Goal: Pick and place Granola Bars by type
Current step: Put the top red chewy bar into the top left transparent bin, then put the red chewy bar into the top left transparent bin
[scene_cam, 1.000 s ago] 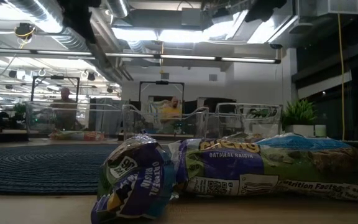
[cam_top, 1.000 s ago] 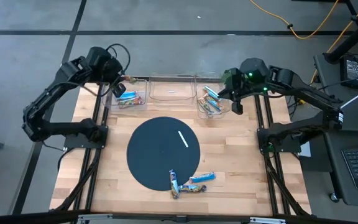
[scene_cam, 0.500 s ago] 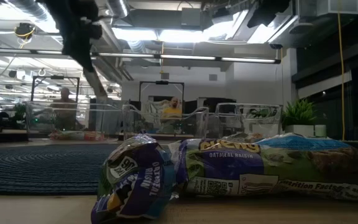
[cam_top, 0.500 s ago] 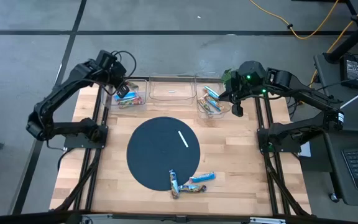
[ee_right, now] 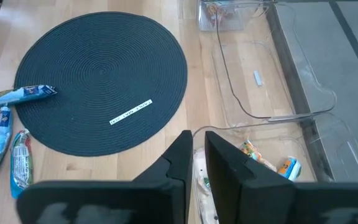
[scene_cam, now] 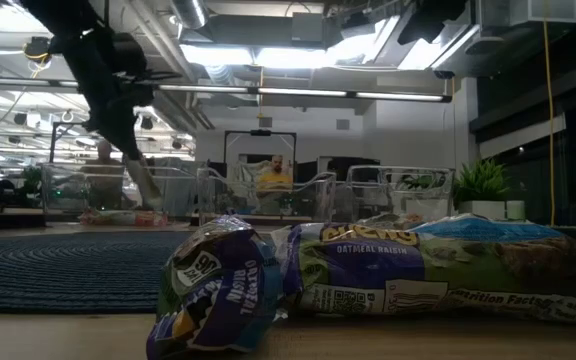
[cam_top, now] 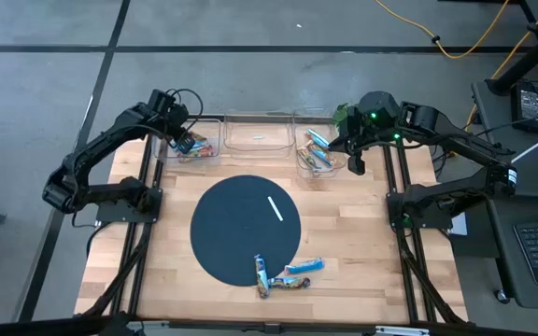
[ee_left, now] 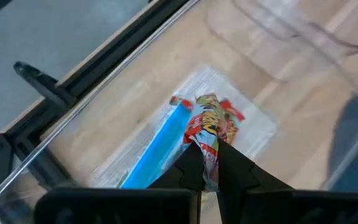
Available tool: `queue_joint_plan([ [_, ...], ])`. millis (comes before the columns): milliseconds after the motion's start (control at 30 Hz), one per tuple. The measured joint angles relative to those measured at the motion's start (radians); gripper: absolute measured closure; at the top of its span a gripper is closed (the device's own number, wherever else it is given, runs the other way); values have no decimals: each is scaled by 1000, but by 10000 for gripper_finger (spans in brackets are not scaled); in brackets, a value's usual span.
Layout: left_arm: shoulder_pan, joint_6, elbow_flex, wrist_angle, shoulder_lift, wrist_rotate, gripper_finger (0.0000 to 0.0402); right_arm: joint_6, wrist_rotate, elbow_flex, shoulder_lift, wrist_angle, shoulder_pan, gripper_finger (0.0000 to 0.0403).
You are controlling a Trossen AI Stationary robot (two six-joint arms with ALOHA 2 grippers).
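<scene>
Left wrist view, left pincer (ee_left: pixel 209 169) hiding bar (ee_left: pixel 209 134) end

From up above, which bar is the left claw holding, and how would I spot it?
Find the row of three clear bins at the table's far edge and take the left bin. Over it, the left gripper pinches a red-orange bar. A plain blue bar lies beside it; only the red-orange one is between the fingers.
</scene>
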Motion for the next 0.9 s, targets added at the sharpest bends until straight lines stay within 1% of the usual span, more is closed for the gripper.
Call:
queue_joint_plan([
  [167, 19, -18, -53, 72, 0, -55, 387, -3, 0, 0, 0, 1, 0, 356],
  [333, 20, -33, -58, 87, 2, -55, 381, 3, 0, 0, 0, 2, 0, 356],
  [533, 20, -41, -58, 86, 2, -55, 363, 6, 0, 0, 0, 2, 0, 356],
  [700, 18, -58, -58, 84, 2, -56, 341, 7, 0, 0, 0, 2, 0, 356],
  [900, 2, -61, -58, 69, 2, -77, 294, 6, 0, 0, 0, 2, 0, 356],
])
